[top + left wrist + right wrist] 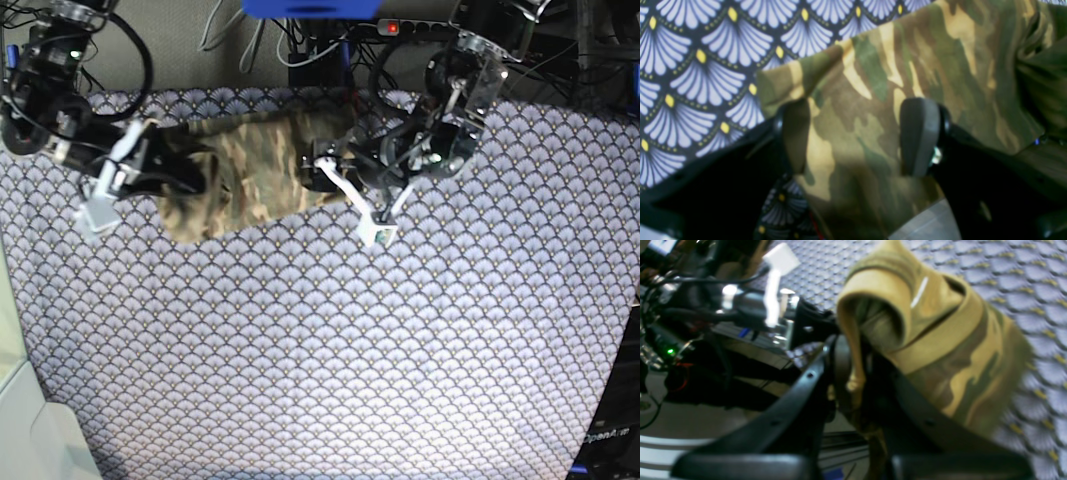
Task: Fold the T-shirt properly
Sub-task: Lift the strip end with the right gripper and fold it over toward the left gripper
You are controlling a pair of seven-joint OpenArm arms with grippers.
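- Across the base view, your biggest item is the patterned cloth point(330, 340) with its fan scales, spread over the whole work surface.
- On it, toward eleven to twelve o'clock, lies the T-shirt point(250, 170), a bunched camouflage band stretched between the two arms, not flat.
- Your left gripper point(857, 136) sits at the shirt's three o'clock end with jaws wide apart, cloth lying between the pads point(918, 133) but not pinched.
- Your right gripper point(857, 373) at the nine o'clock end is clamped on a rolled hem of the shirt, lifting it off the cloth.
- My judgement: you are early in the task. No neat fold shows; the shirt still needs spreading flat, sleeves turned in, then folding.
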